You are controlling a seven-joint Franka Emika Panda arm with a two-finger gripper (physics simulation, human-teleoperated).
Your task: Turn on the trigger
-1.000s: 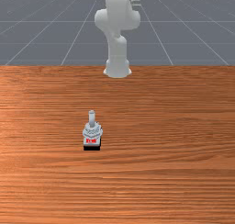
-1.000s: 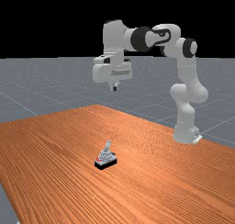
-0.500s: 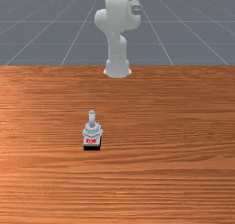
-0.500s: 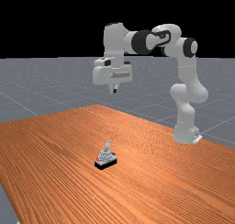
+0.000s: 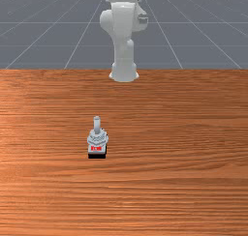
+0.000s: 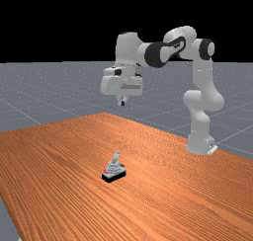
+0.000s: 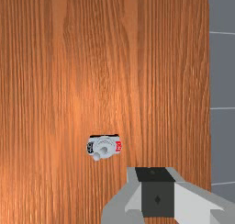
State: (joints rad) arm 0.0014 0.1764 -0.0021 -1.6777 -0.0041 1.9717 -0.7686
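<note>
Joystick (image 5: 98,140), presumably the thing meant by the trigger, stands upright on the table (image 5: 184,124), in the front view's left half. The jaws hang well above it in the far view and a touch to that view's right, nothing touching. Whether they are wide or narrow I cannot tell.

What the coming move turns on is the sideways offset. Past the jaws in the wrist view, the joystick lies off to one side, farther than they are from the table's edge (image 7: 208,71) and so toward the foot (image 6: 200,145) of the arm (image 6: 157,55). Its body is longer along the line from foot to edge, with the red label (image 5: 96,148) at the edge end and the stick (image 5: 97,125) seeming to lean toward the foot.

I judge this the approach, with the switching still to do. The jaws probably need to shift over the stick, then come down; dropping straight could miss it or tip the small base (image 6: 113,177).
</note>
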